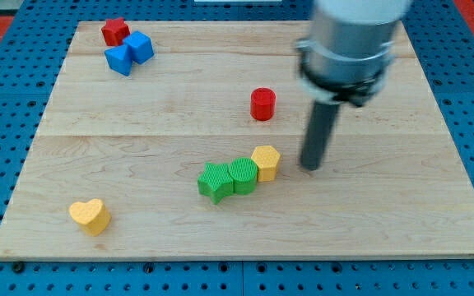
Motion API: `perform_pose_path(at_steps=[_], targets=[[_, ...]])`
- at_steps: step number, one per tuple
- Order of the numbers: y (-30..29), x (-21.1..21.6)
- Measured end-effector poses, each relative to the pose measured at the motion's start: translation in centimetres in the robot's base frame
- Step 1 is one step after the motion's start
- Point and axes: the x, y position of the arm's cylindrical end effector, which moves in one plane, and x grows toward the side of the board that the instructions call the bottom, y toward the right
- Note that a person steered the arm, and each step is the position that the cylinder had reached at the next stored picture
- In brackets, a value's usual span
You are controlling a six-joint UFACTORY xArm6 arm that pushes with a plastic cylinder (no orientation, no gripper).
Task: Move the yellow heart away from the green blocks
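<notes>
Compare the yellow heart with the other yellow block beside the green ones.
The yellow heart is lobed and lies alone near the view's bottom left; the yellow hexagonal block is flat-sided and touches the green cylinder. My tip is just right of the hexagonal block, far from the heart. Both are the same yellow.

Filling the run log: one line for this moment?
tip: right of yellow hexagon | yellow heart: bottom left, apart from green blocks
</notes>
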Motion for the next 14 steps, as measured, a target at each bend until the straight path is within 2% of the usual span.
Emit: perform_pose_path(at_steps=[1, 2, 3, 4, 5, 6, 7, 8, 9, 11, 13, 14], targets=[[-7.5, 2.8], [-13.2, 3.4], [-10.9, 4.4], [-13.6, 7.9], [-21.3, 8.8], [-23.2, 5.9], [-23.0, 4.9], [-21.1, 7.7], [-25.6, 9.1], [-28.4, 2.0], [-29.2, 1.7], [-29.1, -0.8]])
